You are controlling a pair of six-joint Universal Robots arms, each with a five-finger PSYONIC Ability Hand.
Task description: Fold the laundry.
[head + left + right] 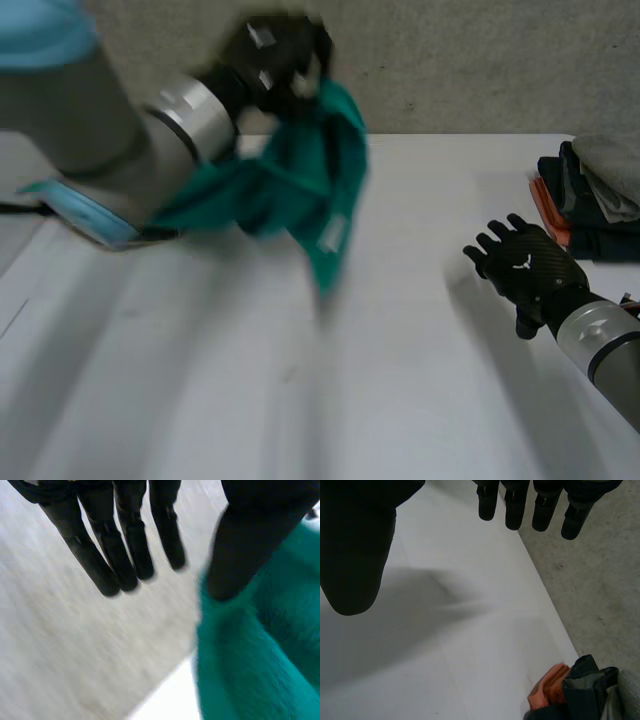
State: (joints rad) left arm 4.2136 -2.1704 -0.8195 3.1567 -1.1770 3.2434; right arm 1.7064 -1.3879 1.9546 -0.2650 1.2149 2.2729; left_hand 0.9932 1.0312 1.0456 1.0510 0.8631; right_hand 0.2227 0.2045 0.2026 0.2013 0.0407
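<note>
A teal cloth (300, 190) hangs in the air from my left hand (275, 55), which is raised over the far side of the white table (250, 380). The fingers are curled on the cloth's top edge, and the rest hangs down below the hand. In the left wrist view the cloth (260, 670) lies against the thumb, beside the fingers of the left hand (125, 545). My right hand (525, 265) hovers low over the table's right side, open and palm down, holding nothing. In its own wrist view the right hand (355, 545) has spread fingers above bare table.
A stack of folded clothes (590, 195), grey, dark and orange, sits at the table's far right edge, just beyond my right hand. The same stack (580, 690) lies near the table's edge in the right wrist view. Grey floor lies past the table.
</note>
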